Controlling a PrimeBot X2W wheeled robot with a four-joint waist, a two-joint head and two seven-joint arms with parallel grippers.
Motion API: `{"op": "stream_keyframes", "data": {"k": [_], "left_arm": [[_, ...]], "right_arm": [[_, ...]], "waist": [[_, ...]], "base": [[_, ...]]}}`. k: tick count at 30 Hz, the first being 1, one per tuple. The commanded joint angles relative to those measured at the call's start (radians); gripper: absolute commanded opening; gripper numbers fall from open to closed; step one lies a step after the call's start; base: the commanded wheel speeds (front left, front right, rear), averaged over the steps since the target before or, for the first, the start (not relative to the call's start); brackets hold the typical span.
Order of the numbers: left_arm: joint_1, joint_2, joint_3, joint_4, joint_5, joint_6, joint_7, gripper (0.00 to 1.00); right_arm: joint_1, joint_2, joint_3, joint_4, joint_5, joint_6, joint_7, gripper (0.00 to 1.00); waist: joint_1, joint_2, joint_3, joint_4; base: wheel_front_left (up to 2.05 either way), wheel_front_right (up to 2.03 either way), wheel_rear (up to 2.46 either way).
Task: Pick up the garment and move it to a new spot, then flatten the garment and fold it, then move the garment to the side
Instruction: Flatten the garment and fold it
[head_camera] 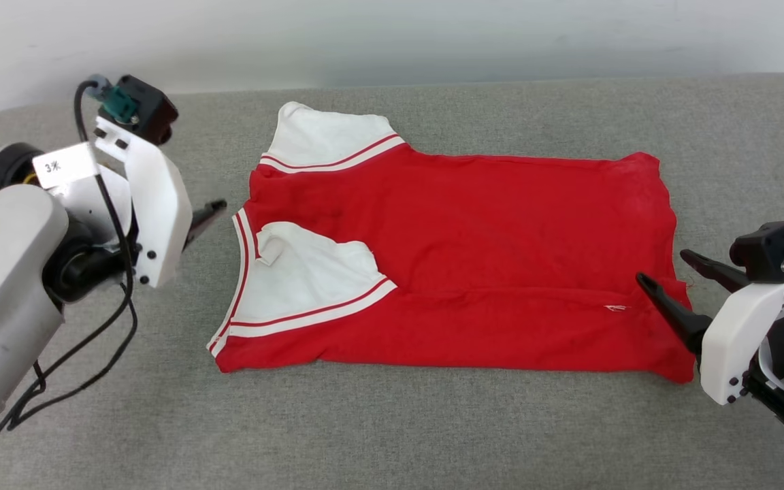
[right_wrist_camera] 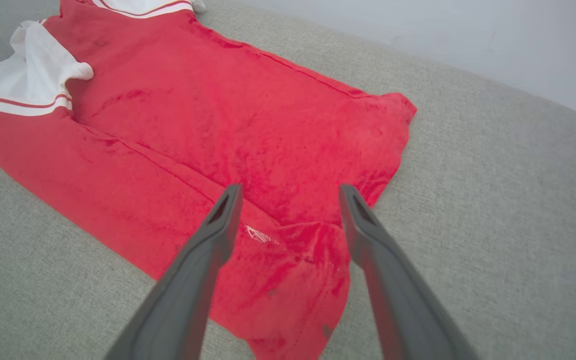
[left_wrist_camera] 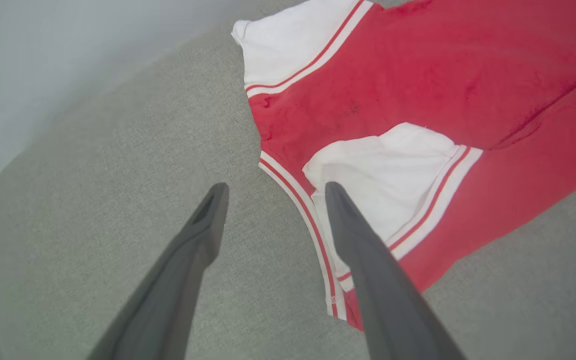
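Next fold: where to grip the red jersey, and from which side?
On the jersey, probably the far long edge: the near one is already folded; left gripper takes the spread far sleeve from the collar end, right gripper the far hem corner from the hem end.

One garment; four fingers; one grey surface.

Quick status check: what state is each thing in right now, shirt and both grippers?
Shirt: spread on the grey surface, near edge folded over, one sleeve lying on top.
Left gripper: open, empty, by the collar end.
Right gripper: open, empty, at the hem end.
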Motion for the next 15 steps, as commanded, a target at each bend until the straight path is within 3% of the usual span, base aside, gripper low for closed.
{"op": "stream_keyframes", "data": {"k": [1, 8, 15], "left_arm": [[-0.006, 0.001, -0.012, -0.009, -0.026, -0.001, 0.042, 1.00], [0.019, 0.018, -0.099, -0.029, -0.120, -0.002, 0.246, 1.00], [0.064, 0.012, -0.193, 0.005, -0.136, -0.002, 0.319, 1.00]], "right_arm": [[0.014, 0.005, 0.001, -0.003, 0.001, 0.000, 0.004, 1.00], [0.011, 0.010, 0.022, -0.002, 0.016, 0.000, 0.034, 1.00], [-0.016, 0.011, 0.051, 0.002, 0.033, 0.000, 0.060, 1.00]], "waist": [[0.0000, -0.0001, -0.002, -0.002], [0.0000, -0.0001, -0.003, -0.017], [0.0000, -0.0001, 0.019, -0.039]], "base": [[0.00, 0.00, 0.00], [0.00, 0.00, 0.00], [0.00, 0.00, 0.00]]}}
